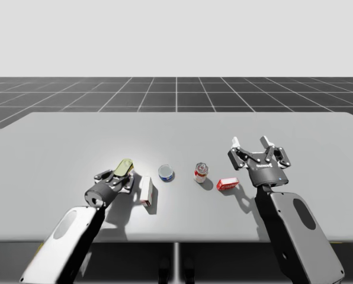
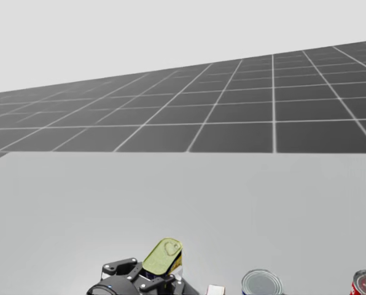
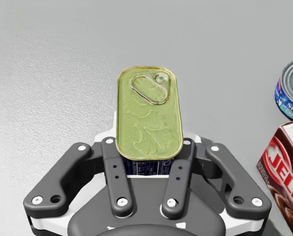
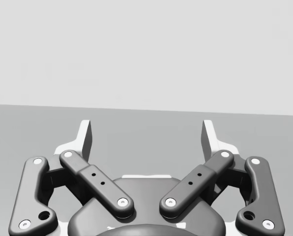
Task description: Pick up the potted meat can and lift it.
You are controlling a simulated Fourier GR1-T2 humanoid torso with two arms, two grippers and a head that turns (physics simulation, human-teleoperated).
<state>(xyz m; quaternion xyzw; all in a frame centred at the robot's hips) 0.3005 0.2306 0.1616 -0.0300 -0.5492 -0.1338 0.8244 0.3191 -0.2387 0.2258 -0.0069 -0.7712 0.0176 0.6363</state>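
Pinching the stiff, slick can (image 3: 147, 115) by its long sides, my left pincer (image 3: 149, 166) is seemingly holding firm; right pincer (image 4: 146, 137) is idling wide open.

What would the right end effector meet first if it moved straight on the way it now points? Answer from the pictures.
Nothing, as far as shown: the open right end effector has just bare table ahead of it, though depth beyond is unclear.
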